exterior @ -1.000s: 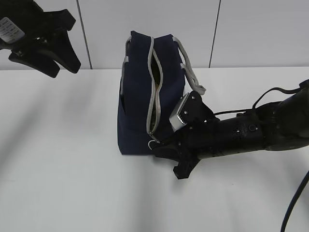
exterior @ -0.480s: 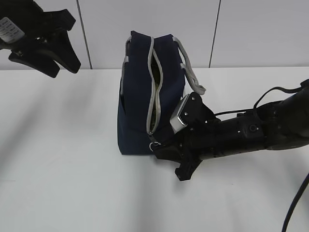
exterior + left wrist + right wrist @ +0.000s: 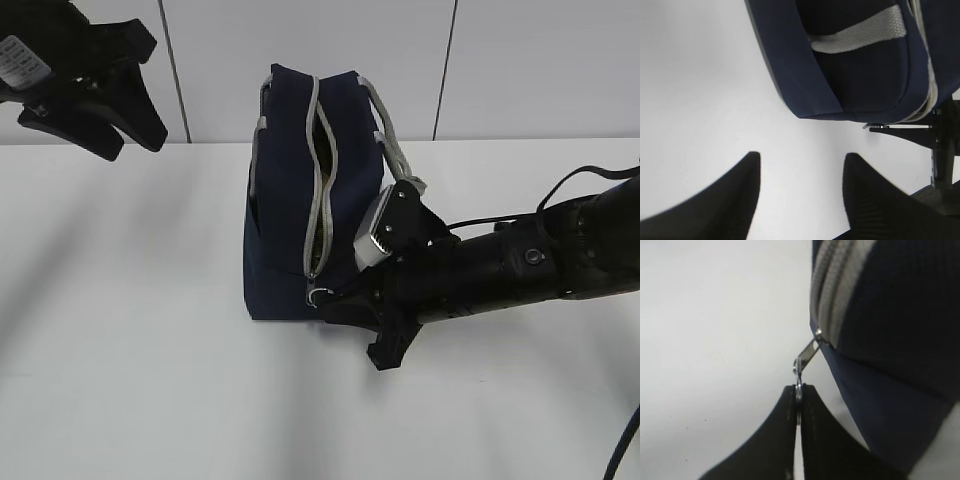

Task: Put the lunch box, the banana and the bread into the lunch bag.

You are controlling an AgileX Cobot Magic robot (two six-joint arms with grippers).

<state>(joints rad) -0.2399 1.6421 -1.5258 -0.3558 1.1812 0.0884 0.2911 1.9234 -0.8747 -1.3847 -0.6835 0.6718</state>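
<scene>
Raised slightly higher than a second ago, the right arm now stretches across the table [image 3: 150, 400], while its gripper [image 3: 335, 303] has stayed at the foot of the lunch bag [image 3: 285, 220]. Up close in the right wrist view, the right gripper [image 3: 799, 390] has its fingers [image 3: 780, 440] pressed together on the ring pull [image 3: 799, 382], and the short metal tab runs from there up to the slider at the bottom of the grey zipper [image 3: 832, 285]. The bag stands upright in the middle of the table, its zipper parted in a narrow dark gap along the facing side; what lies inside cannot be made out. Farther back and high on the left, the left gripper [image 3: 115, 95] hangs in the air with fingers [image 3: 715, 205] spread wide, holding nothing, well apart from the bag. Its arm is cut off by the frame edge.
</scene>
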